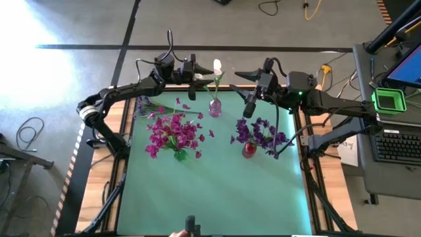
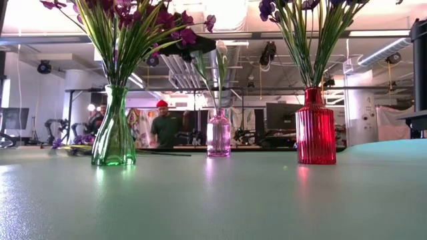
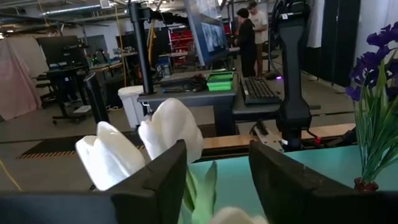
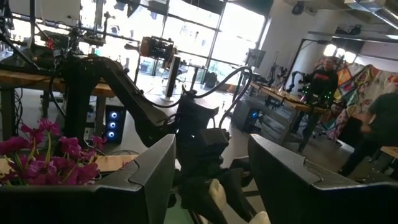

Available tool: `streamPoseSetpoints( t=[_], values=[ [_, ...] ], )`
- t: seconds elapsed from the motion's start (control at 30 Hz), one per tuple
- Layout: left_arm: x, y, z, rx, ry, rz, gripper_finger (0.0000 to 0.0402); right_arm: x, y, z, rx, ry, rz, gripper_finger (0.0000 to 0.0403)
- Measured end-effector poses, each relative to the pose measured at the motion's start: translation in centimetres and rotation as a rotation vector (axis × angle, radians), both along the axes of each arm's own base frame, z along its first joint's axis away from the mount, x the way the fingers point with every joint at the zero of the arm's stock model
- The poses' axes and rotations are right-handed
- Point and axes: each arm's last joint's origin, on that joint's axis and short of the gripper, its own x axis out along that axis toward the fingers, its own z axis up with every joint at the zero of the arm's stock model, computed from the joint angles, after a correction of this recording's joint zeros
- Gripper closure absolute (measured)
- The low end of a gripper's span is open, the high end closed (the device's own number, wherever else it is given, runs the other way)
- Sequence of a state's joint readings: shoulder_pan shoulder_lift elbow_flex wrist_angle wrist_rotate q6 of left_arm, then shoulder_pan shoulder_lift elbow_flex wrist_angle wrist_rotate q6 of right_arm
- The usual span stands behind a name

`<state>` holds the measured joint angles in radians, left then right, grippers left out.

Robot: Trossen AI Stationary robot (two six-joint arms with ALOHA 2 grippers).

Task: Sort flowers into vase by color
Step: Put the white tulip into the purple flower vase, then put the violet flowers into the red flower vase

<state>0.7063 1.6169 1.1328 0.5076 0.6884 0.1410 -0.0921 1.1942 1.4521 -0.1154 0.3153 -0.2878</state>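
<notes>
Three vases stand on the green mat. A small pink vase [image 1: 215, 107] [image 2: 218, 135] holds white buds [image 1: 217, 66] [image 3: 171, 127]. A green vase [image 1: 179, 155] [image 2: 113, 133] holds magenta flowers [image 1: 172, 131]. A red vase [image 1: 248, 151] [image 2: 315, 127] holds purple flowers [image 1: 262, 135]. More purple flowers [image 1: 148, 105] lie on the table near its far left corner. My left gripper [image 1: 200, 76] [image 3: 217, 162] hovers open beside the white buds, with a green stem [image 3: 200, 193] in its gap. My right gripper [image 1: 242, 85] [image 4: 211, 155] is open, raised right of them.
The three vases sit in the far half of the mat [image 1: 217, 191], and the near half holds nothing. A desk with a keyboard [image 1: 398, 145] stands right of the table. People [image 2: 160, 123] move in the room behind.
</notes>
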Motion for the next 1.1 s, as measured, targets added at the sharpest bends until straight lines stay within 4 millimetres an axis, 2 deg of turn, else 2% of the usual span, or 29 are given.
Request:
streamPoseSetpoints(
  t=[0.13, 0.4, 0.67, 0.93, 1.1],
  values=[
    [0.0, -0.1, 0.2, 0.003, -0.004, 0.004, 0.0215, 0.0, 0.0, 0.0, 0.000, 0.000, 0.000, 0.0209],
    [-1.1, -0.7, 2.2, 0.034, -0.051, 0.078, 0.0171, 0.0, 0.0, 0.0, 0.000, 0.000, 0.000, 0.0209],
    [-2.5, -1.9, 4.4, 0.023, -0.080, 0.074, 0.0155, 0.0, 0.0, 0.0, 0.002, -0.001, 0.000, 0.0209],
    [-4.6, -4.8, 7.2, 0.003, -0.072, 0.047, 0.0155, 0.0, 0.0, 0.0, 0.027, -0.012, 0.002, 0.0209],
    [-7.4, -7.1, 8.8, -0.036, -0.020, 0.049, 0.0154, 0.0, 0.0, 0.0, 0.049, -0.021, 0.003, 0.0209]
  ],
)
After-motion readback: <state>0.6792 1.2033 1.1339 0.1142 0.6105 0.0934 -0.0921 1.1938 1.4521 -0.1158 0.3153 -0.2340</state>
